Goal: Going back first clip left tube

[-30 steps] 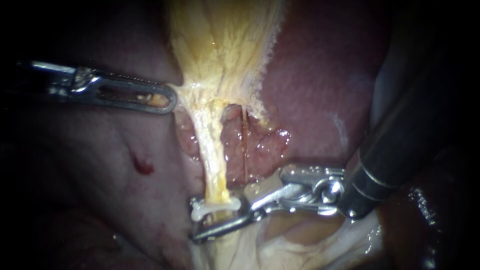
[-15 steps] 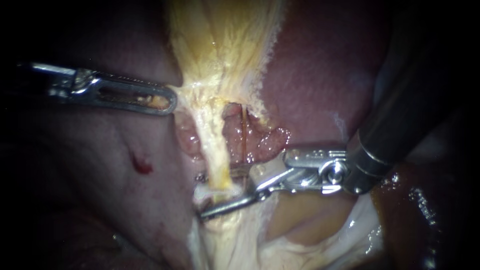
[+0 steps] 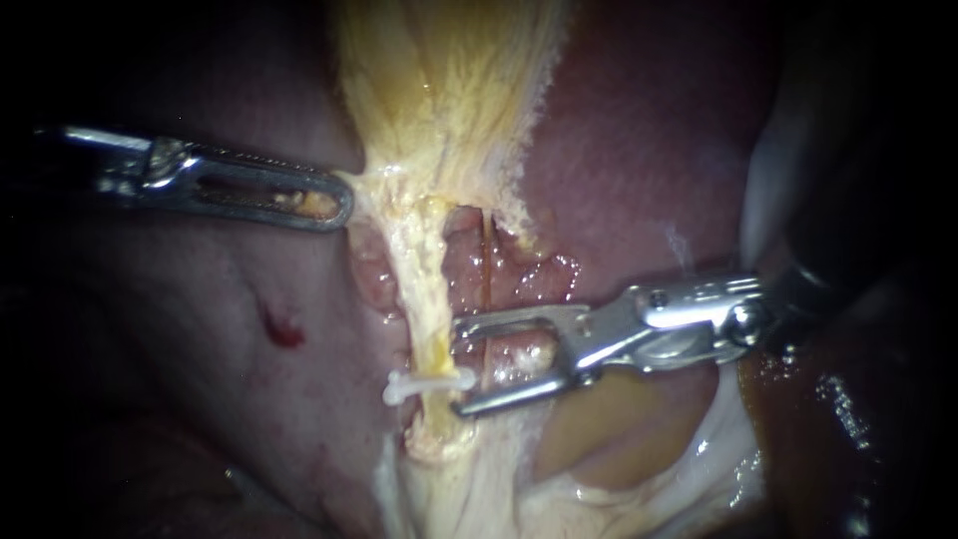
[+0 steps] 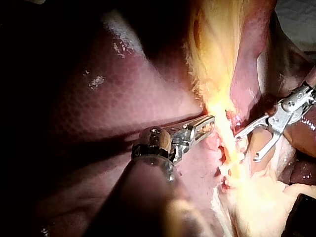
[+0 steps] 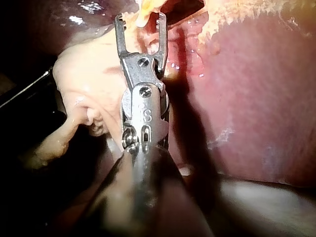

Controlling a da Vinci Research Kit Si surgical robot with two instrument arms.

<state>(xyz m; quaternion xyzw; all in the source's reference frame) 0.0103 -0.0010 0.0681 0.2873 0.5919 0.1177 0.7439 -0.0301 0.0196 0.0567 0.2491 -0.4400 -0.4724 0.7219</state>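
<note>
Right claw (image 3: 457, 366) spread beside clip (image 3: 427, 384), left tube (image 3: 423, 299)

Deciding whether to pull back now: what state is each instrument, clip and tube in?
Left instrument: jaws shut on gallbladder.
Right instrument: jaws open, empty.
Left tube: clipped, whole.
Clip: closed across it.
Right tube: unclipped, whole.

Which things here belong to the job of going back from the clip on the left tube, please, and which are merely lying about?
Job in hand: right instrument, open beside the clip; left tube; left instrument, holding the gallbladder.
Lying about: liver; right tube; red spot.
</note>
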